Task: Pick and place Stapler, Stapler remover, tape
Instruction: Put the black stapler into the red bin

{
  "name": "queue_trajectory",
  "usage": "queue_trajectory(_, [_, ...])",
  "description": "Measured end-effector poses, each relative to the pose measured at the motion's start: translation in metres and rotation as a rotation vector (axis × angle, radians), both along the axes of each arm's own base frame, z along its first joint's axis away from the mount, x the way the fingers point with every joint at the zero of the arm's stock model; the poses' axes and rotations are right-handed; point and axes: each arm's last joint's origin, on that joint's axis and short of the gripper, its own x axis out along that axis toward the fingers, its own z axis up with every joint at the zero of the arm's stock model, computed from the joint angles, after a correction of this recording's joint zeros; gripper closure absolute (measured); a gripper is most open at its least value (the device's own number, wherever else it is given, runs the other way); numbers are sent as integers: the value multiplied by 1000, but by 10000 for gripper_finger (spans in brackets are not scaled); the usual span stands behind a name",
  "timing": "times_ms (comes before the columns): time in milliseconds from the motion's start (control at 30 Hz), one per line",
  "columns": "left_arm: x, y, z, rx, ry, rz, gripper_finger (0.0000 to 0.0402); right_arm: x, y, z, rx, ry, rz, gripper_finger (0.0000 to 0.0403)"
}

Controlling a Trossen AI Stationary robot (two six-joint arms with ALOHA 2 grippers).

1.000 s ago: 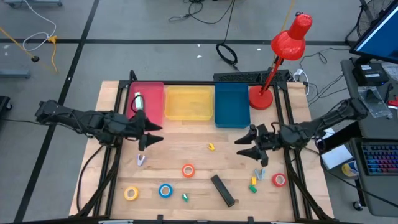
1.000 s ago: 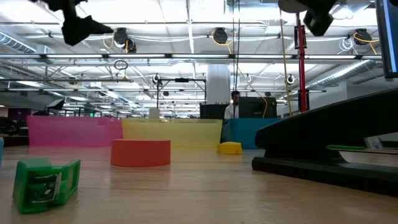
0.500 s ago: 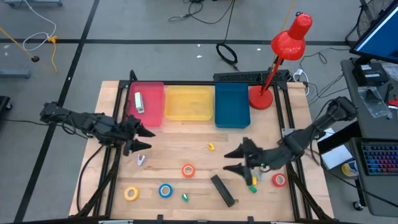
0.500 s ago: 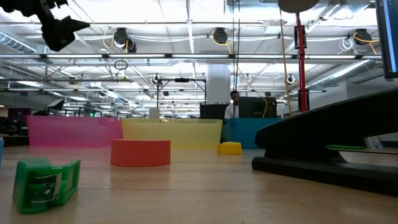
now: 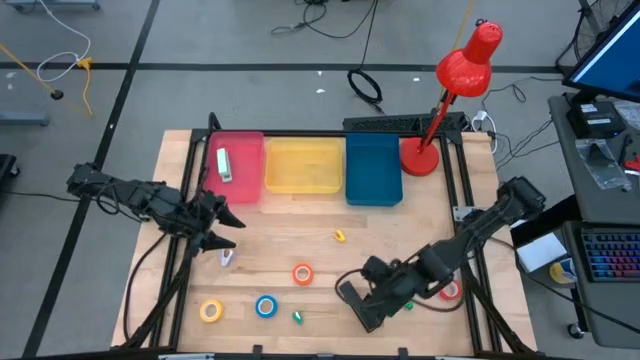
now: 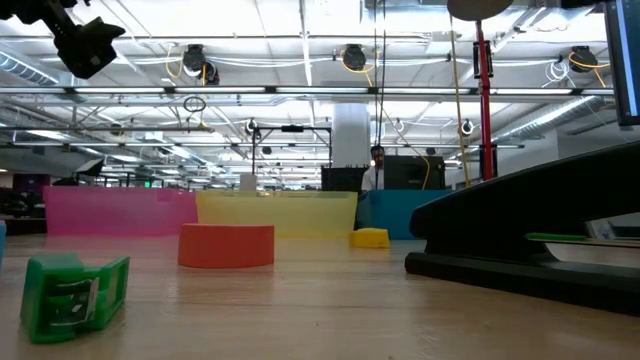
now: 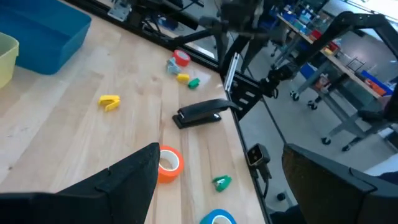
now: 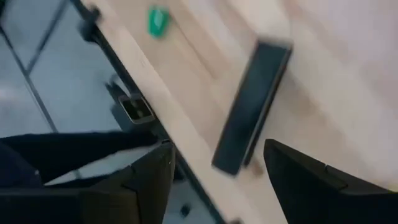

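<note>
Reaching low across the worktop (image 5: 300,235) from its right edge, the right arm is stretching in a long diagonal toward the black stapler (image 5: 357,306), which is lying flat near the front edge. The right gripper (image 5: 352,297) is hanging directly over the stapler's near end with its jaws spread, one to each side of the body in the right wrist view, and is not pinching it.

The left arm is extending from the left side, well apart from the stapler, with the left gripper (image 5: 226,232) hovering above the worktop just in front of the pink bin (image 5: 236,166); its jaws are spread and holding nothing.

The orange-red tape roll (image 5: 302,273) is lying just left of the stapler, toward the bins. The blue tape roll (image 5: 265,306) and the yellow tape roll (image 5: 210,311) are lying farther left along the front edge. The red tape roll (image 5: 450,290) is lying right of the stapler, partly covered by the right arm.
</note>
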Motion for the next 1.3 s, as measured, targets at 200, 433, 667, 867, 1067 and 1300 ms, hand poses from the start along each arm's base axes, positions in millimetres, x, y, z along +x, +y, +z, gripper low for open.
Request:
queue_trajectory(200, [0, -1, 0, 14, -5, -26, 66, 1, 3, -13, 40, 115, -49, 165])
queue_trajectory(433, [0, -1, 0, 18, -5, -27, 66, 2, -1, -11, 42, 110, -61, 165])
queue_trajectory(667, [0, 0, 0, 27, -10, -27, 66, 2, -2, -11, 25, 105, -33, 165])
queue_trajectory(867, [0, 0, 0, 27, -12, -27, 66, 2, -2, -11, 5, 89, 15, 165])
queue_trajectory(1067, [0, 0, 0, 23, -11, -25, 66, 2, -2, -11, 7, 91, 11, 165])
queue_trajectory(1300, [0, 0, 0, 22, -10, -25, 66, 2, -2, -11, 7, 91, 8, 165])
